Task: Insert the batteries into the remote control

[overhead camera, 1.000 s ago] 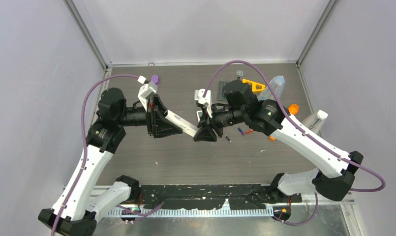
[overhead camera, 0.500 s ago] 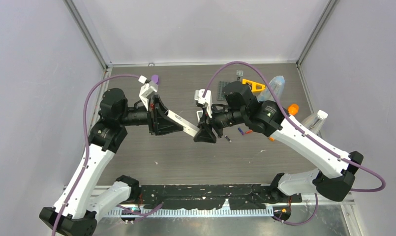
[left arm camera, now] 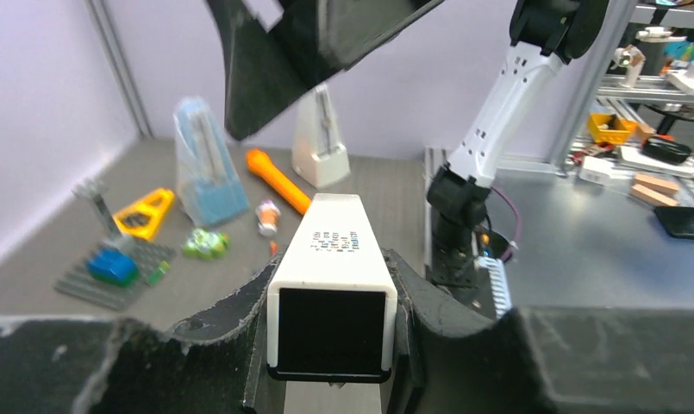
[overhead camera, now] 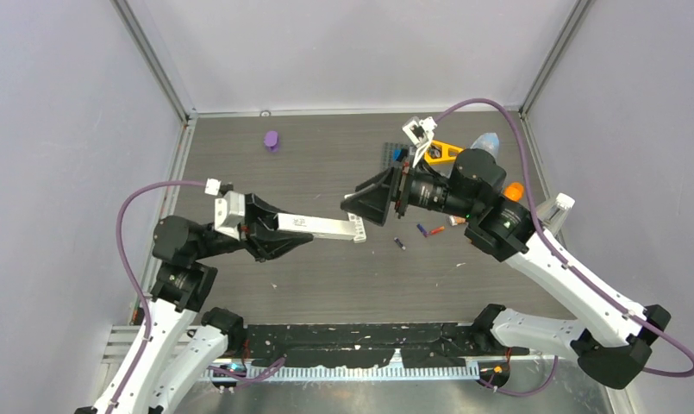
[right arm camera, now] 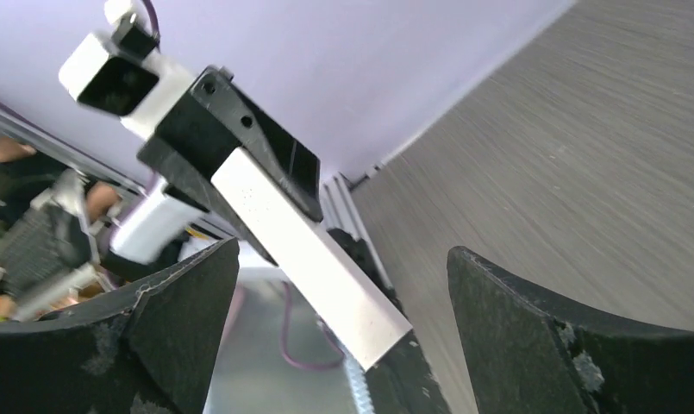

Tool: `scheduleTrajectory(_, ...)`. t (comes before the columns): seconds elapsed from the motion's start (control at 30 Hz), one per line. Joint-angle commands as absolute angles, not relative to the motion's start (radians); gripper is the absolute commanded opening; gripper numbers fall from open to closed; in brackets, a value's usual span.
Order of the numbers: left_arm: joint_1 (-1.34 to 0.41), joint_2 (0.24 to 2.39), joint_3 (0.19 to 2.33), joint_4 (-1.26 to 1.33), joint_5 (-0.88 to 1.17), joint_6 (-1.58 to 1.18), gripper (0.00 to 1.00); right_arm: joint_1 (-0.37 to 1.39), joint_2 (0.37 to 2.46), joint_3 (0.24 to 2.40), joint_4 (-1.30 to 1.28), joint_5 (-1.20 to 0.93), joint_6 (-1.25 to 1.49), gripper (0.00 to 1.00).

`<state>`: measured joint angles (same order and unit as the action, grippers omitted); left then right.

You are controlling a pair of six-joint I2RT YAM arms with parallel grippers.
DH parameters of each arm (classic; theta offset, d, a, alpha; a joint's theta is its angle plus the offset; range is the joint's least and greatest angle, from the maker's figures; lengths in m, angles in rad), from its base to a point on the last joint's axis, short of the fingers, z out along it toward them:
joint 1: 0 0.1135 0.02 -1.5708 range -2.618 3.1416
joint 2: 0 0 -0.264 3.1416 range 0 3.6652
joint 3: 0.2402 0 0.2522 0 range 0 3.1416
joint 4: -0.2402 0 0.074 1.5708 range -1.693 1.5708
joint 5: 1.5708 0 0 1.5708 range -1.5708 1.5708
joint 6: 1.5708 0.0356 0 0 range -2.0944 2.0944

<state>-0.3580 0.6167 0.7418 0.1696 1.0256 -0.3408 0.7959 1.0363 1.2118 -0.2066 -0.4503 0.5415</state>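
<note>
While the arms face each other, left gripper [overhead camera: 283,231]: partly closed and clamped firmly on the remote's near end!
Remote [overhead camera: 321,226]: long white bar, pointing right, its far end free.
Batteries [overhead camera: 422,230]: three tiny cylinders, blackish, blue and red-orange, lying loose on the table [overhead camera: 326,276] just right of the remote's tip.
Right gripper [overhead camera: 360,205]: jaws wide apart, holding nothing, just off the remote's far end.

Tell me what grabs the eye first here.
A long white remote juts out over mid-table, the left gripper shut on one end. The right gripper gapes open just beyond its free end, touching nothing. Three tiny batteries lie loose on the table near the right wrist.
</note>
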Motion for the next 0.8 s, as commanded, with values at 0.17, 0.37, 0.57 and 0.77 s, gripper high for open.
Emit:
scheduleTrajectory(0.17,-0.359,0.606,0.754,0.469,0.889,-0.351,0.0,0.787,1.143,1.221,-0.023,-0.534,0.905,0.95)
scheduleTrajectory(0.37,-0.359,0.612,0.75,0.511,0.798,-0.399,0.0,0.781,1.152,1.158,0.123,-0.597,1.001,0.99)
scheduleTrajectory(0.57,-0.359,0.626,0.754,0.531,0.792,-0.443,0.0,0.765,1.171,1.109,0.238,-0.642,1.101,0.8)
scheduleTrajectory(0.77,-0.359,0.639,0.748,0.585,0.81,-0.481,0.0,0.735,1.18,1.052,0.355,-0.655,1.196,0.71)
